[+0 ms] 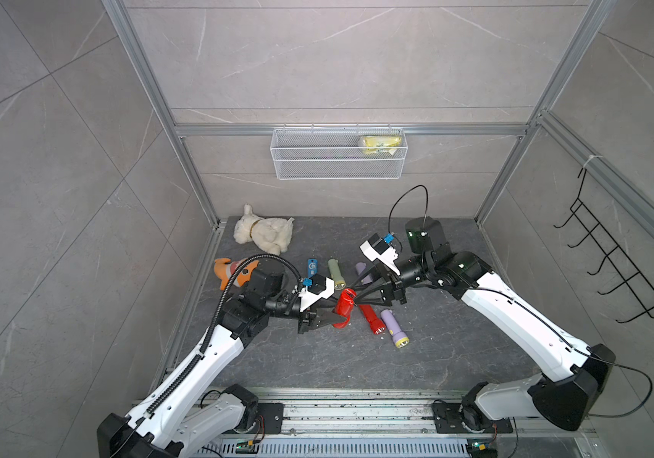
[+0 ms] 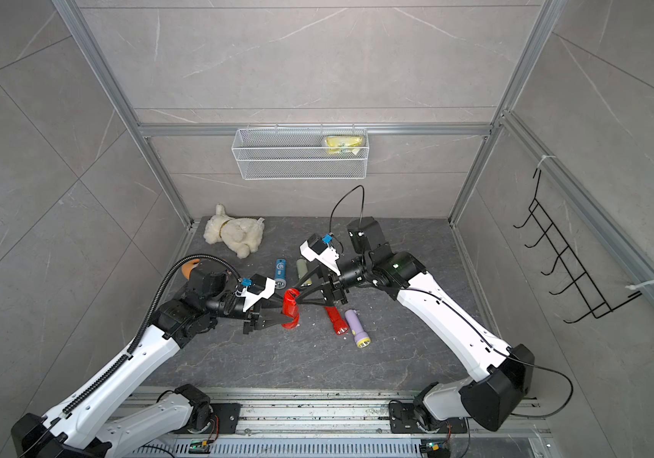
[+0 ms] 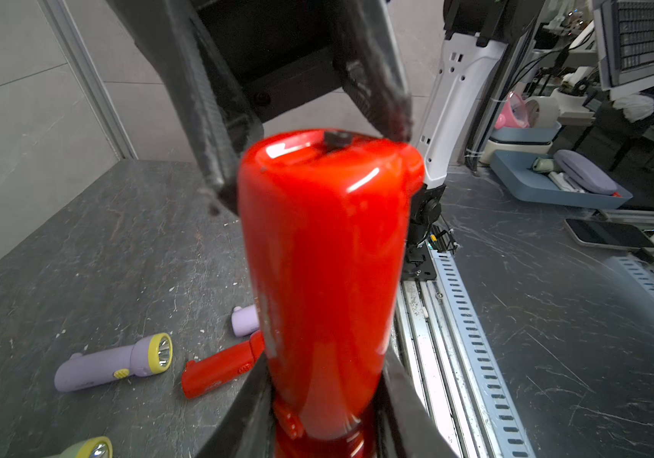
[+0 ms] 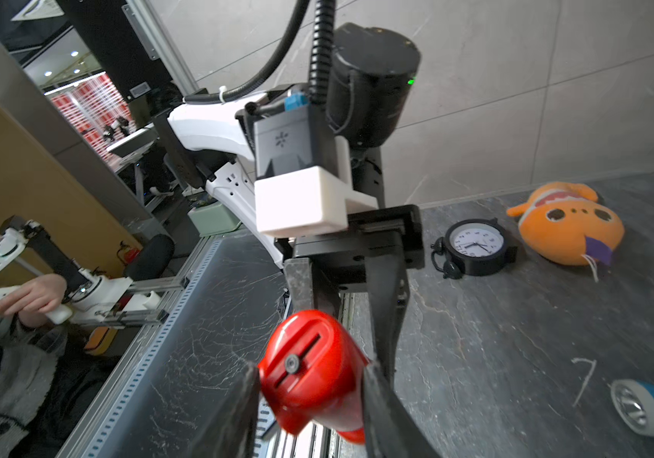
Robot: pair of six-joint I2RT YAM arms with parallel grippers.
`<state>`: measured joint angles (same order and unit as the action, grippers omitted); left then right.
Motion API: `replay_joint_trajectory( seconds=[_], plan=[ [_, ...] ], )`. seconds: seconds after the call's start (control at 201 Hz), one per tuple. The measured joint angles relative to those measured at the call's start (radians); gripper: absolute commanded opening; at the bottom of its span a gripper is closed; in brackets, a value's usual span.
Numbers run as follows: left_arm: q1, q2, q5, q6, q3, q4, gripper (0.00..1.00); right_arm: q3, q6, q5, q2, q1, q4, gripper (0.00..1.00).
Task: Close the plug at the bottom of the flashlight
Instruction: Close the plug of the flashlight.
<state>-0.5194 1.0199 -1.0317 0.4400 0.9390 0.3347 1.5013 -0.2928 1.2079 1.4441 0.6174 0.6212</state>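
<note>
**Left gripper** [image 1: 337,315]: jaws pressed together on the red flashlight [image 1: 344,307], gripping it low down by the narrow neck above the head. The grip is plain in the left wrist view.

**Right gripper** [image 1: 353,291]: partly closed, with its fingers [image 4: 380,400] set against either side of the flashlight's upper, tail end.

**Red flashlight**: held near upright between the two arms at mid-table, tail end uppermost. The tail face [image 4: 301,357] shows a long slot with a small dark round pin in it. I cannot tell whether the plug sits fully home.

**On the dark tabletop** [image 1: 436,357]:
- Just beside the held one lie a second red torch [image 1: 373,319] and a lilac torch [image 1: 394,327].
- Behind them are a green torch [image 1: 335,273], a blue torch [image 1: 312,267] and another lilac one [image 1: 361,273], partly hidden by the right arm.
- At the back are a white plush dog [image 1: 263,234], an orange plush fish [image 1: 230,271] and a black alarm clock [image 4: 476,246].

**Back wall**: a wire basket [image 1: 317,158] holds a yellow packet [image 1: 380,144].
</note>
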Motion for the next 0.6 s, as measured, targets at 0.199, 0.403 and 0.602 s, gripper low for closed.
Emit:
replay_joint_trajectory(
  seconds=[0.199, 0.403, 0.602],
  plan=[
    [0.012, 0.054, -0.087, 0.027, 0.04, 0.036, 0.0, 0.155, -0.195, 0.027, 0.08, -0.002, 0.211, 0.44],
    [0.016, 0.06, -0.105, 0.042, 0.045, 0.055, 0.0, 0.337, -0.364, 0.05, 0.162, -0.001, 0.412, 0.44],
    [0.016, 0.054, -0.105, 0.052, 0.045, 0.071, 0.0, 0.53, -0.566, 0.087, 0.301, 0.0, 0.684, 0.42]
  ],
)
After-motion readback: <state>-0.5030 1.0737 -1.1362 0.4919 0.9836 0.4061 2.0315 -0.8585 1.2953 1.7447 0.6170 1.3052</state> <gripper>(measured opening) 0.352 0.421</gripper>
